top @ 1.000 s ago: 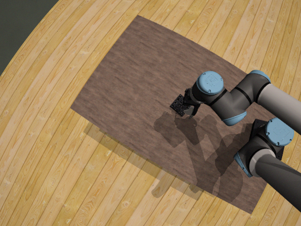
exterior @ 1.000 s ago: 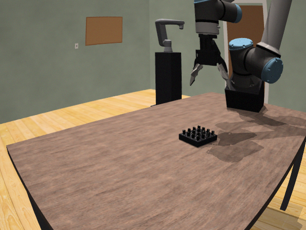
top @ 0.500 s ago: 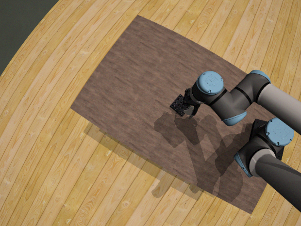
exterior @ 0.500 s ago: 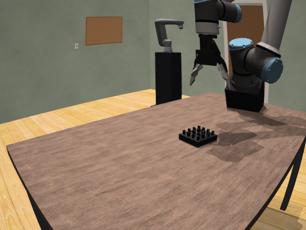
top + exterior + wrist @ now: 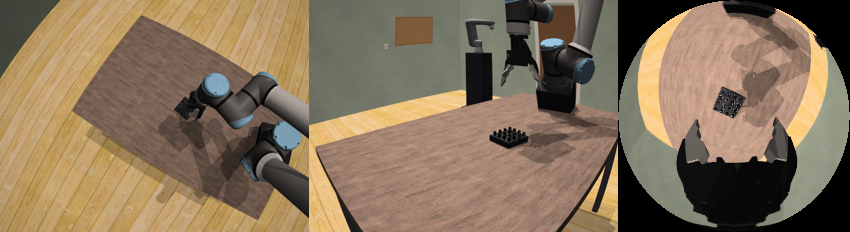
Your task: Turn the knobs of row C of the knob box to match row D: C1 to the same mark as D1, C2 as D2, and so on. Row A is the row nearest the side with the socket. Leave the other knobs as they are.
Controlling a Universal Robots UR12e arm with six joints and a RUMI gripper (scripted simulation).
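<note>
The knob box is a small black square block with several short black knobs in rows; it sits flat on the brown table. It also shows in the top view, partly covered by the wrist, and in the wrist view, small and far below. The knob marks and the socket side are too small to read. My gripper hangs high above the table, pointing down, with both fingers spread wide and nothing between them. In the wrist view the open gripper frames bare table just beside the box.
The arm's black base stands at the table's far right. A black pedestal with a grey bracket stands on the floor behind the table. The arm's shadows fall right of the box.
</note>
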